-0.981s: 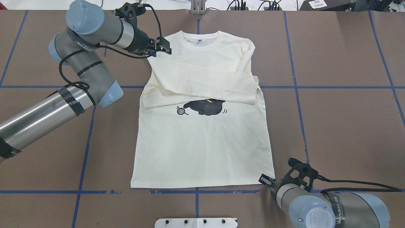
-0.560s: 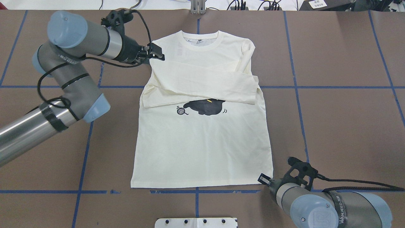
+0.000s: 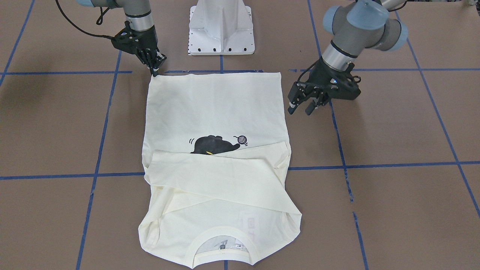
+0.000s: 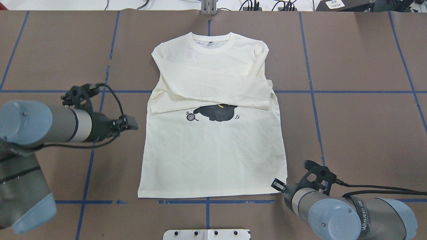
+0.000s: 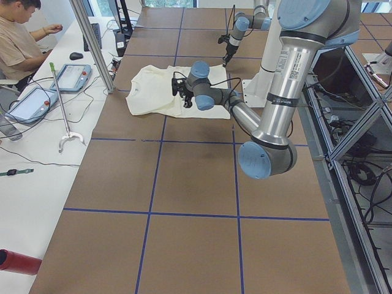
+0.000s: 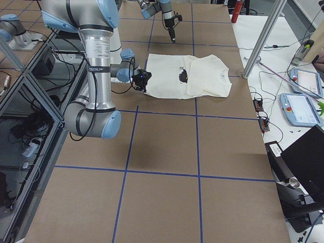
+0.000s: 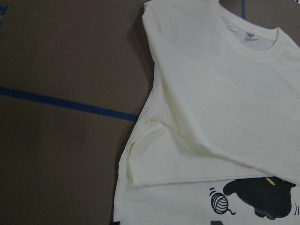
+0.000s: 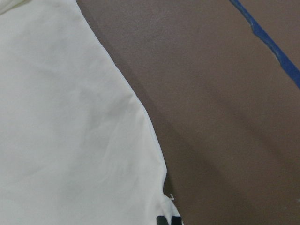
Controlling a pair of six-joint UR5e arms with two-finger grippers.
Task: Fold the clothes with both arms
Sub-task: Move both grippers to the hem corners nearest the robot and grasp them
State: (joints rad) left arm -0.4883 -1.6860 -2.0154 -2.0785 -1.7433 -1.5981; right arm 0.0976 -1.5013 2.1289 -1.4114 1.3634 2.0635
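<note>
Overhead exterior: right arm (image 4: pixel 367 213), perhaps "WANJEED"

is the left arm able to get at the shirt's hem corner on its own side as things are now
Probably yes. The left gripper is just off the shirt edge, jaws open, over bare table. The hem corner on its side lies flat and uncovered nearby, with nothing between them.
</note>
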